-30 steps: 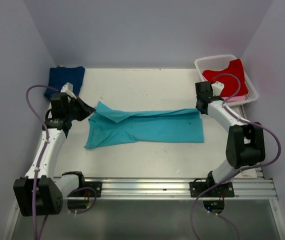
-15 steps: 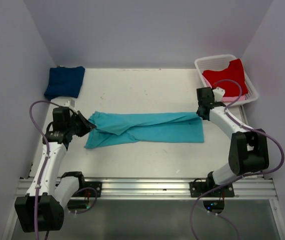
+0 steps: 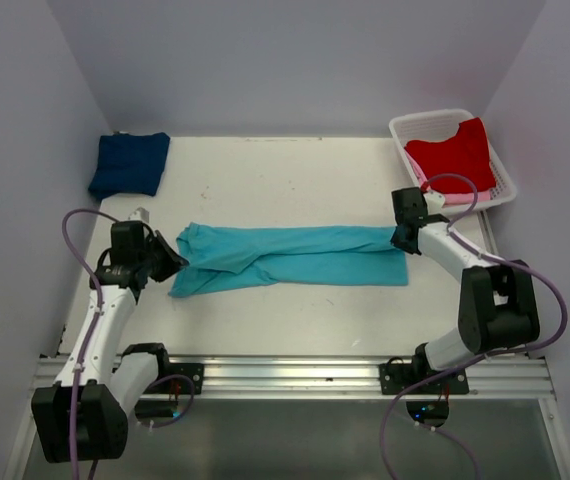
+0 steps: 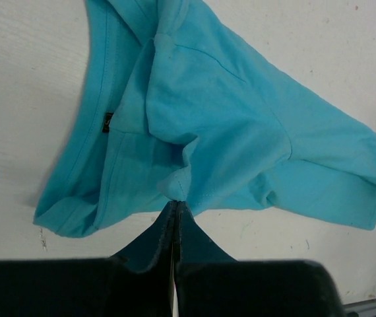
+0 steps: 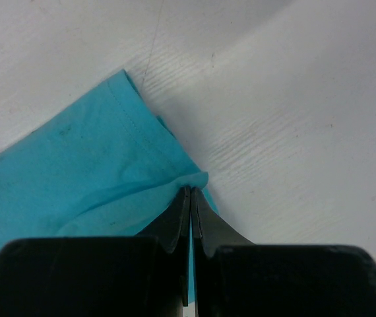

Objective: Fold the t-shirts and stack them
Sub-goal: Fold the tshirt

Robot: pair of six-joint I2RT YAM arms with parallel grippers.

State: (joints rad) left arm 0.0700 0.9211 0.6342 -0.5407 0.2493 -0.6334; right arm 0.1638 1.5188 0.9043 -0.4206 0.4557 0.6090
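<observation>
White basket [image 3: 402, 127] holds red t-shirt [image 3: 453, 155] over pink t-shirt [image 3: 471, 198].
Left claw [image 3: 175, 262] and right claw [image 3: 397, 240] each clamp tight on one end of the turquoise t-shirt [image 3: 295, 255] on the tabletop [image 3: 295, 185].

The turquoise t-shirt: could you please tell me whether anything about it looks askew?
Yes: the turquoise cloth t-shirt lies as a long strip, but its left end is bunched, with a lower layer jutting toward the near edge. The right end looks square.

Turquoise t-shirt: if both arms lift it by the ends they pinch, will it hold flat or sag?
Probably sags: the turquoise t-shirt lies in soft folds and wrinkles, so it looks floppy. It looks thin where the left gripper and right gripper pinch it, so likely light. Folded layers may slide apart when raised.
</observation>
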